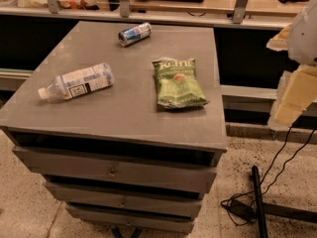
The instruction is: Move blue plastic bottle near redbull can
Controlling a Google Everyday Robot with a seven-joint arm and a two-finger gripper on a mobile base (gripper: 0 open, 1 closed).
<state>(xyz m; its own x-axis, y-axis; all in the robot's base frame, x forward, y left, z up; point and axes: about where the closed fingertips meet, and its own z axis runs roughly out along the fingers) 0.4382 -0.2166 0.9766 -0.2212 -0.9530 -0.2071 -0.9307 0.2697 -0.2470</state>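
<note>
Nearest, grey drawers stacked beneath a grey table top, with speckled floor around and black cables trailing at lower right.

On the left part of the top, blue plastic bottle: lying on its side, white cap pointing left toward the edge, pale label with a black panel facing up. Touching nothing else.

At the far edge of the top, redbull can: also on its side, angled, blue and silver. Well apart from the bottle, with bare grey surface between them.

Right of centre, green chip bag: flat, print upward, apart from both bottle and can.

At the right edge of the view, gripper: pale, off past the table's right side, above the floor. Well clear of bottle, can and bag, touching none of them. How far open: fully. Nothing visibly held.
</note>
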